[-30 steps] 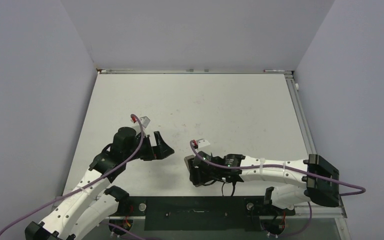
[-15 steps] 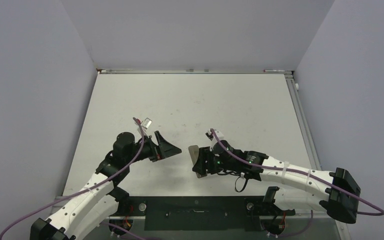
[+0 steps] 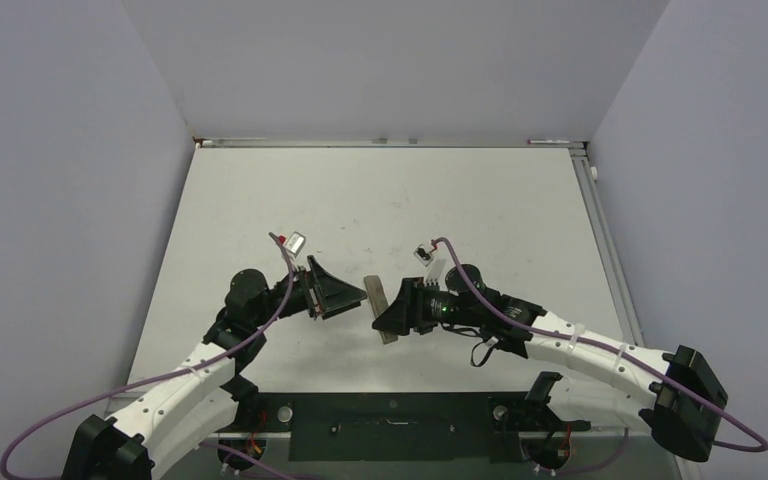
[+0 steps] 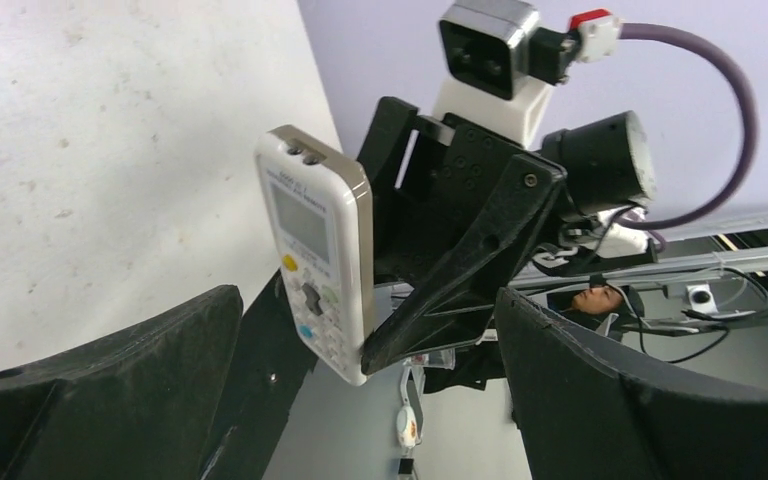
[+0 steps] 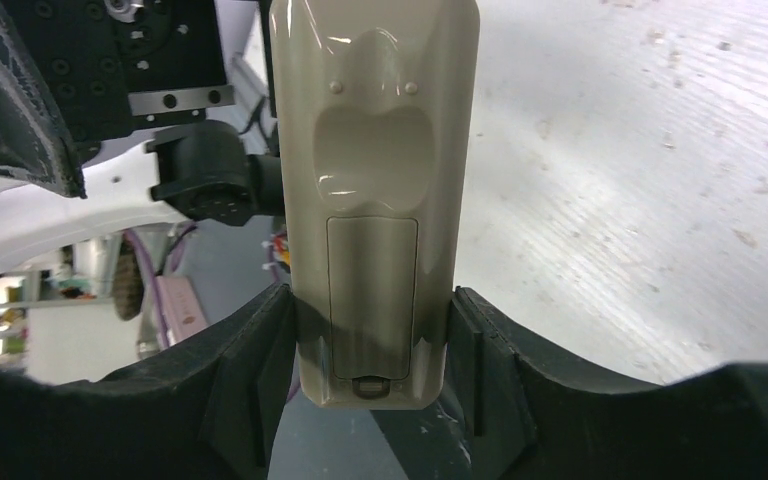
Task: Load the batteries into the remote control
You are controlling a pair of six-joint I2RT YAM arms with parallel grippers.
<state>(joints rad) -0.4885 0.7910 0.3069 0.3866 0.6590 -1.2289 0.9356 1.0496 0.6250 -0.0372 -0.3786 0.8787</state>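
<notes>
My right gripper (image 3: 385, 312) (image 5: 372, 340) is shut on the lower end of the remote control (image 3: 375, 305) (image 5: 372, 190), which it holds up off the table. The greyish-beige back, with its battery cover closed, faces the right wrist camera. The screen and buttons face the left wrist camera, where the remote control (image 4: 315, 250) sits clamped in the right gripper (image 4: 440, 260). My left gripper (image 3: 350, 297) (image 4: 360, 330) stands open just left of the remote, with nothing between its fingers. The batteries are out of view.
The white table (image 3: 460, 200) runs back to a metal rail (image 3: 390, 142) at the far wall, with grey walls on both sides. A black mounting strip (image 3: 390, 425) lies at the near edge between the arm bases.
My right arm has lifted the remote and swung it up and left. My left gripper has moved right, so the two now face each other closely.
</notes>
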